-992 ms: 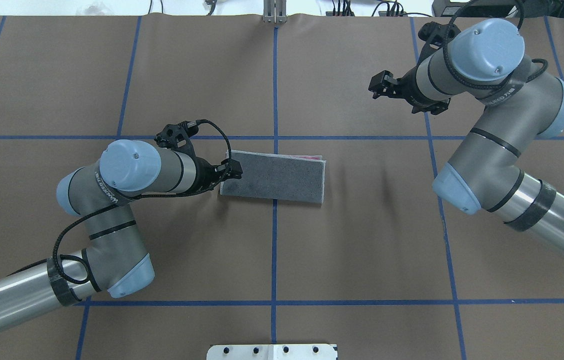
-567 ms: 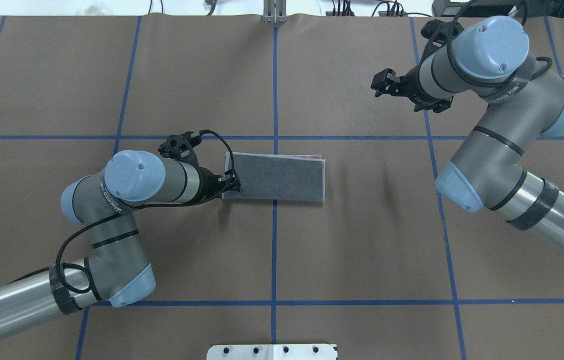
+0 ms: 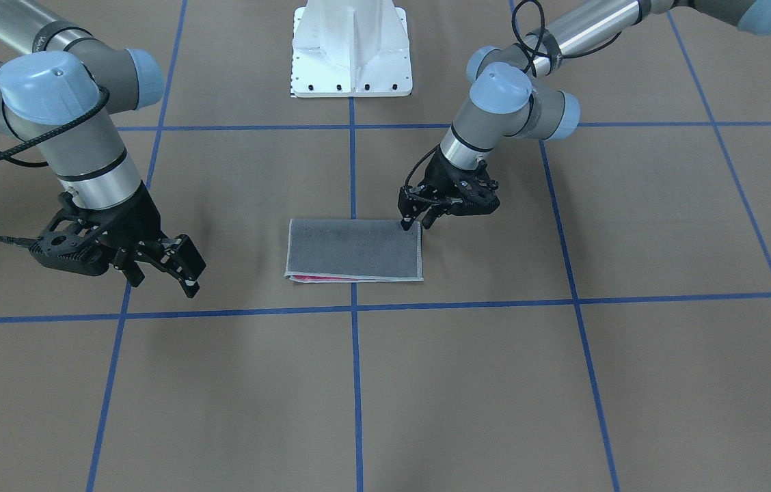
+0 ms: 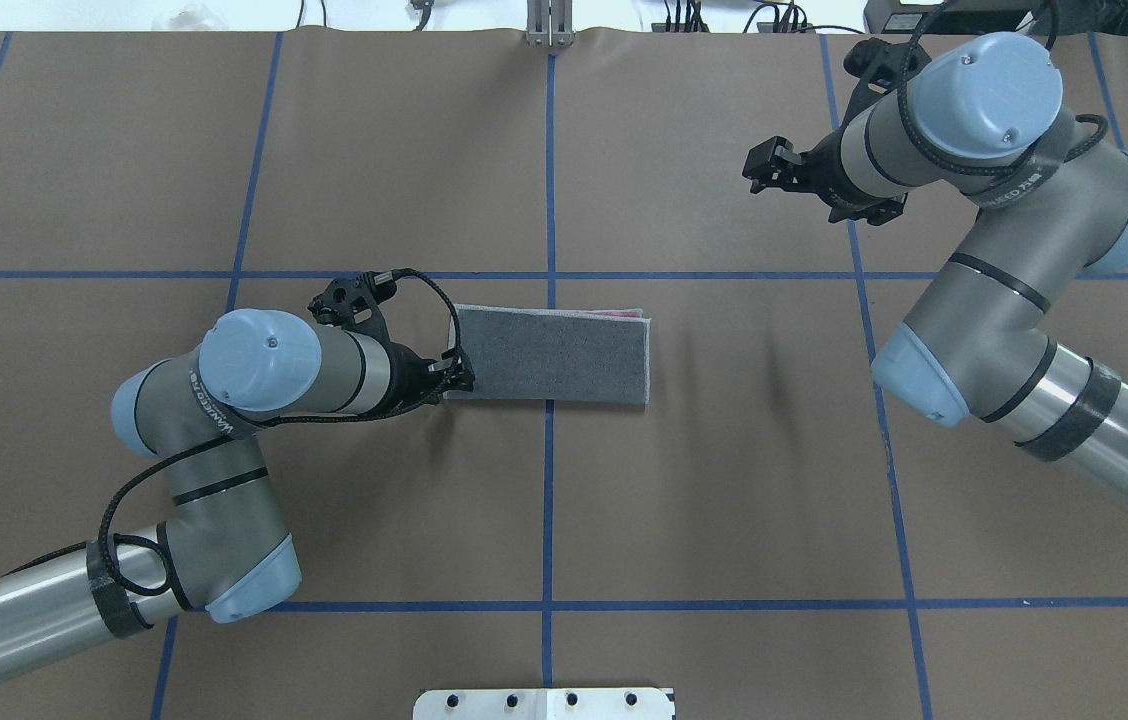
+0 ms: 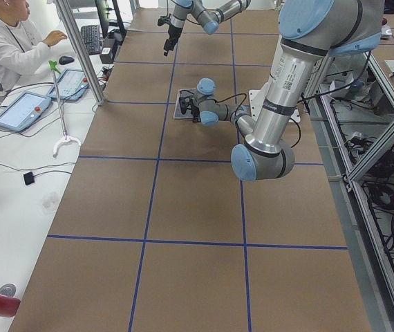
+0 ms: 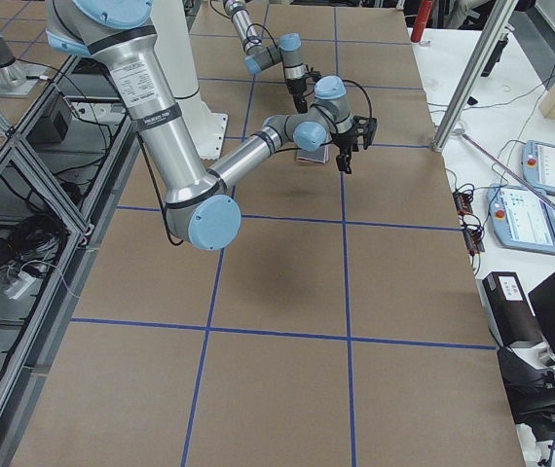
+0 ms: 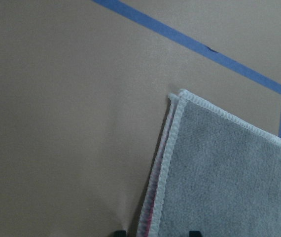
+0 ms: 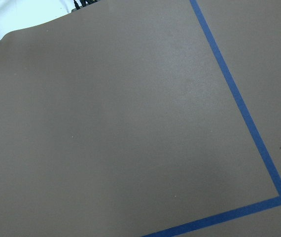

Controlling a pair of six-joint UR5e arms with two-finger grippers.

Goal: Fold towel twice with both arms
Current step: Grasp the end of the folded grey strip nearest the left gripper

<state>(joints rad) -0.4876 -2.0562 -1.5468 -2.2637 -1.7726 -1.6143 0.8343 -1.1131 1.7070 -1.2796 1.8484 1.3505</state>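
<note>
The towel [image 4: 549,353] lies folded once into a flat rectangle, grey face up, with a pink sliver at its far long edge; it also shows in the front view [image 3: 355,249]. My left gripper [image 4: 459,378] is low at the towel's near left corner [image 3: 415,224]. In the left wrist view the two fingertips stand apart at the bottom edge, with the towel's [image 7: 229,173] stitched border between them. My right gripper [image 4: 759,168] is open and empty, raised well to the far right of the towel [image 3: 177,270].
The brown table cover carries a grid of blue tape lines [image 4: 549,500]. The white bolted pedestal [image 3: 351,48] stands at the robot's side of the table. An operator [image 5: 10,41] sits at a desk beyond the far edge.
My left gripper has slid from the middle of the towel's left edge to its near left corner. My right arm shifted slightly. The towel has not moved.
</note>
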